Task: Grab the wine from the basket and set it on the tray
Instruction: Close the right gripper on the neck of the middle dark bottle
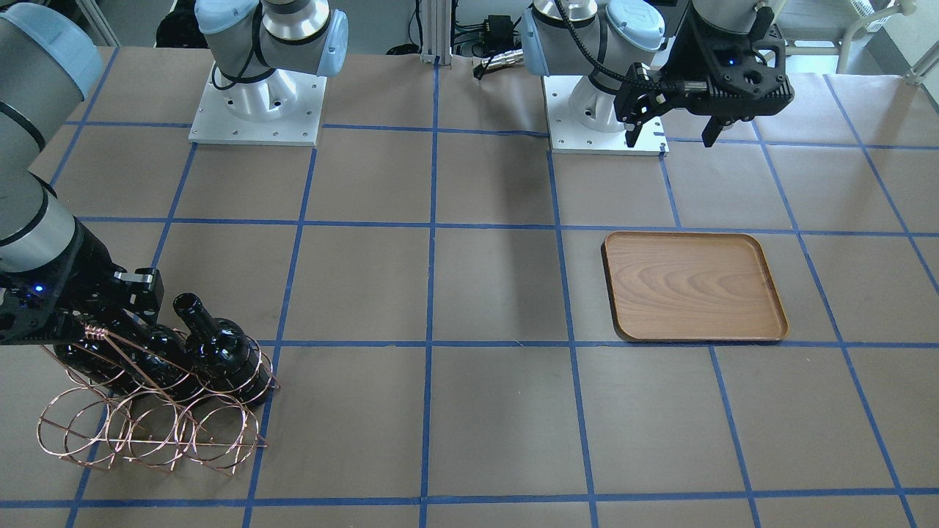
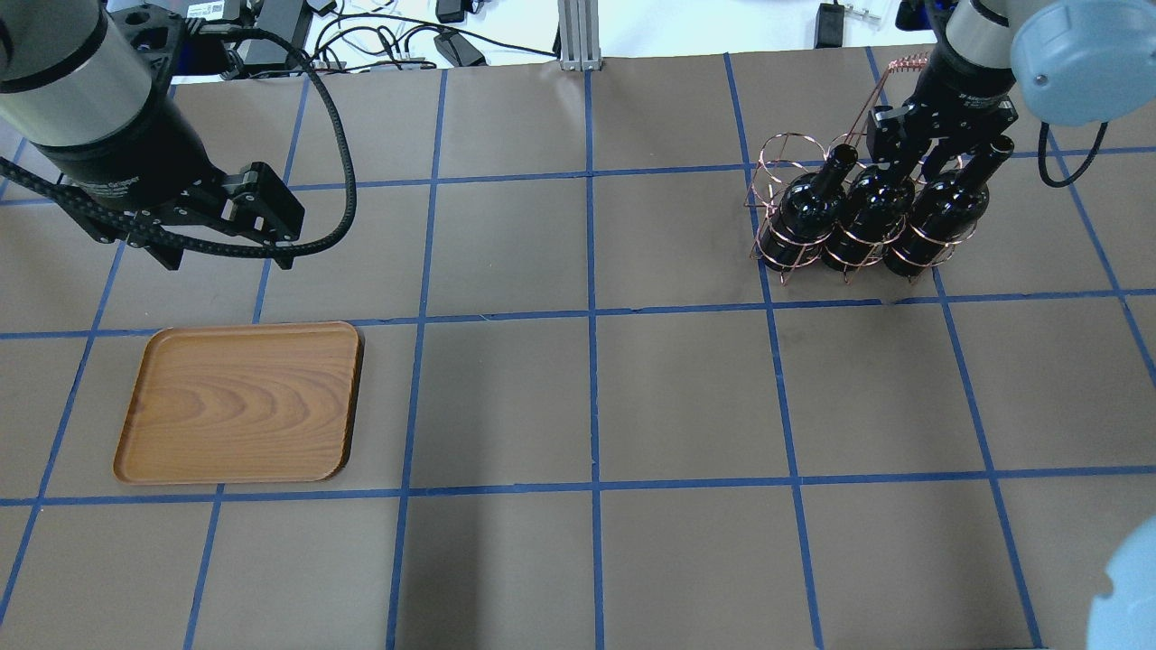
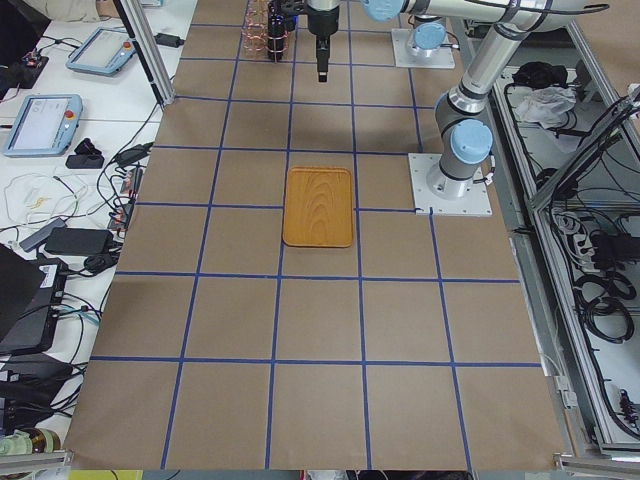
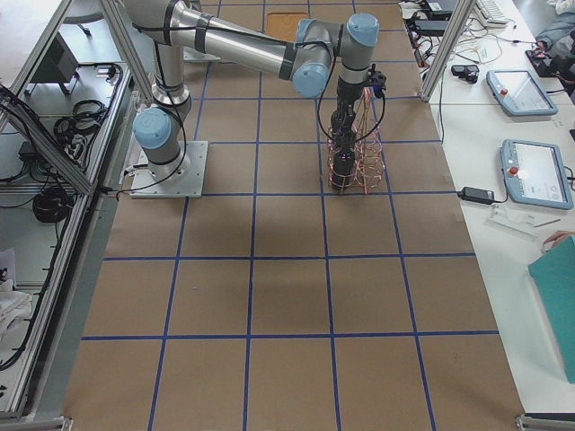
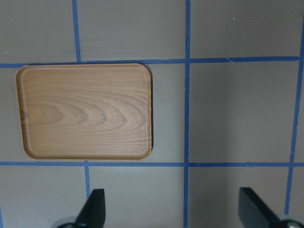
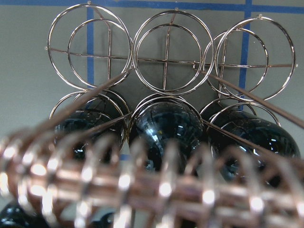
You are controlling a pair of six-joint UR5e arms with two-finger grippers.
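Three black wine bottles stand in the near hoops of the copper wire basket [image 2: 777, 153] at the far right: the left one [image 2: 804, 209], the middle one [image 2: 869, 215] and the right one [image 2: 939, 217]. My right gripper [image 2: 912, 149] is down at their necks, with fingers either side of the middle bottle's neck. I cannot tell whether it grips. The right wrist view shows the bottles [image 6: 164, 128] behind the blurred coiled handle [image 6: 142, 185]. The wooden tray [image 2: 239, 402] lies bare at the near left. My left gripper [image 2: 226, 257] hangs open and empty above the table beside the tray.
The basket's far hoops [image 6: 166, 52] hold nothing. Both arm bases [image 1: 257, 110] stand on the robot's side of the table. Cables and power boxes [image 2: 406, 36] and an aluminium post [image 2: 578, 32] line the far edge. Blue tape grids the brown tabletop.
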